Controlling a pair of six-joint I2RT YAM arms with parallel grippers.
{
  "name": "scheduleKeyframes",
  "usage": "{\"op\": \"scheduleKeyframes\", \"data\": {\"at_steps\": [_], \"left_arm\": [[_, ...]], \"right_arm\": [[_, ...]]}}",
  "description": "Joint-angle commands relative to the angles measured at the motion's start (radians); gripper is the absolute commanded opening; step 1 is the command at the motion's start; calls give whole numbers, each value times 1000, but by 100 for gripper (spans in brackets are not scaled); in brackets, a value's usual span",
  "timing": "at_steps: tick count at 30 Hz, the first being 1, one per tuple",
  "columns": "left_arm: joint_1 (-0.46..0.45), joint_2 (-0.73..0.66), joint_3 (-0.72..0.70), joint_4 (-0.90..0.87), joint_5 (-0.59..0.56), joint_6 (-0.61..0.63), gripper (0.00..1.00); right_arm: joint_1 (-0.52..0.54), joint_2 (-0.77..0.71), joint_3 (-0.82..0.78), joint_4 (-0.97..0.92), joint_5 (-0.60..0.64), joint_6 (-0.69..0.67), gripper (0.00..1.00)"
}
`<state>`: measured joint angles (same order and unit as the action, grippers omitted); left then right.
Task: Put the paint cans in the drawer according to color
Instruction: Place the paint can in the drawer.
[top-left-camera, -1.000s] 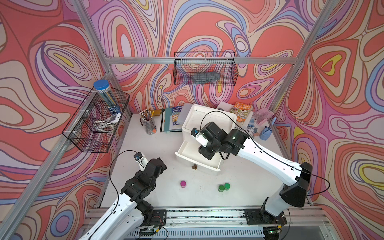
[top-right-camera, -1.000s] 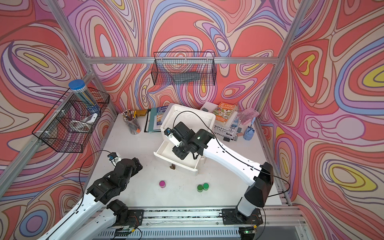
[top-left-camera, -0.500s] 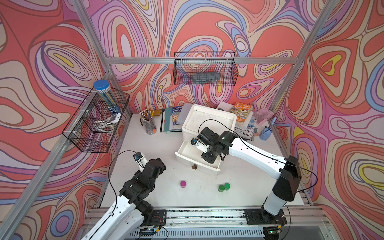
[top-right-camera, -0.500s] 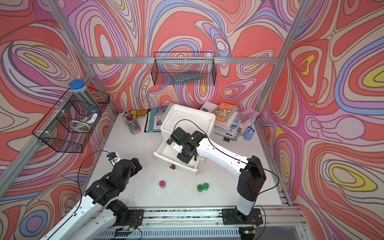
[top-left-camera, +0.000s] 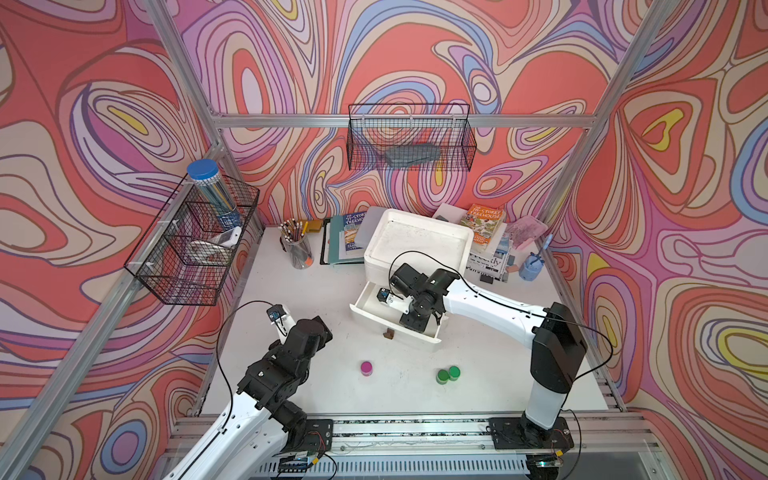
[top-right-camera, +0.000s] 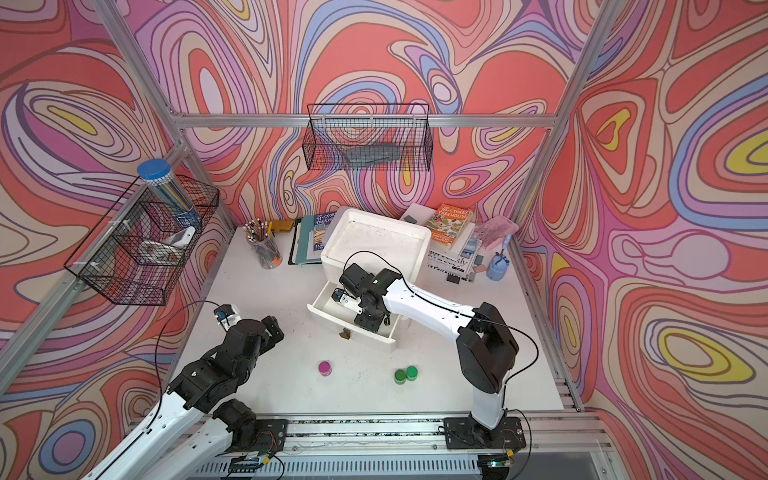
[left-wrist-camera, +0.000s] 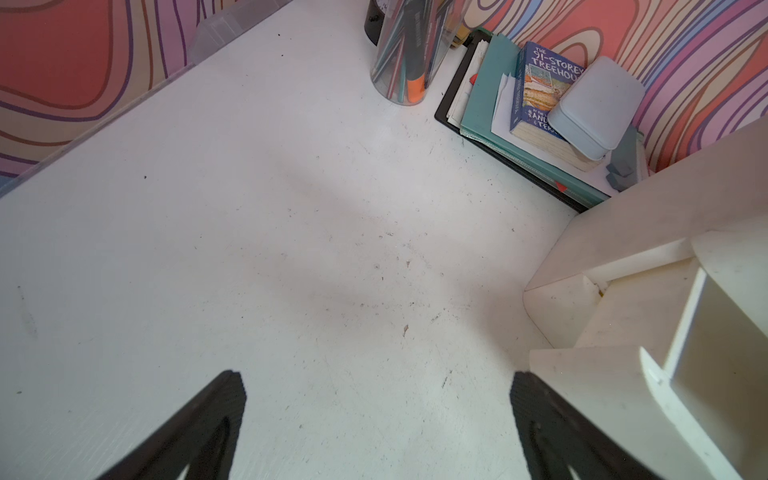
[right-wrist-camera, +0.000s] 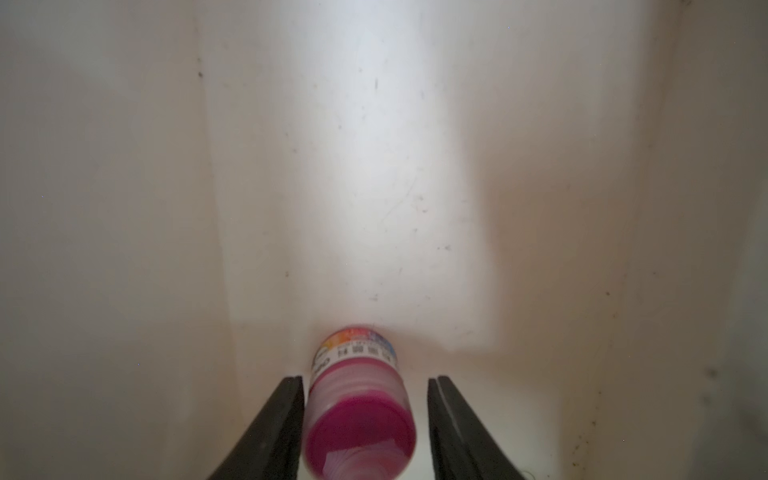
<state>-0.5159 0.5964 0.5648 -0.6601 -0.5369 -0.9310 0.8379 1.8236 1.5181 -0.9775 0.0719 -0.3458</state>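
My right gripper (right-wrist-camera: 365, 380) reaches down into the open white drawer (top-left-camera: 368, 297), and its jaws stand apart. Between them is a magenta paint can (right-wrist-camera: 359, 407), blurred; it lies against one finger, with a gap to the other finger (right-wrist-camera: 446, 399). Both top views show a second magenta can (top-left-camera: 366, 368) (top-right-camera: 325, 368) and two green cans (top-left-camera: 443, 376) (top-right-camera: 411, 371) on the table in front of the drawer. My left gripper (left-wrist-camera: 377, 376) hangs open over bare table to the left of the drawer, holding nothing. No white cans show.
The drawer belongs to a white cabinet (top-left-camera: 419, 241) at the back middle. A pencil cup (top-left-camera: 297, 245) and stacked books (top-left-camera: 353, 232) stand to its left, with more books (top-left-camera: 486, 224) and a blue holder (top-left-camera: 530, 268) to its right. Wire baskets (top-left-camera: 195, 245) hang on the walls.
My right gripper has come down into the drawer and its jaws have widened off the magenta can. The left arm has stayed put.
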Motion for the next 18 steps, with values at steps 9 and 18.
{"op": "scheduleKeyframes", "data": {"at_steps": [9,18], "left_arm": [[7,-1,41,8,186,241,96],[-6,63,0,25,585,340,87]], "right_arm": [[0,-136,106,-3,-78,43,59],[0,-351,-15,233,-106,238,59]]}}
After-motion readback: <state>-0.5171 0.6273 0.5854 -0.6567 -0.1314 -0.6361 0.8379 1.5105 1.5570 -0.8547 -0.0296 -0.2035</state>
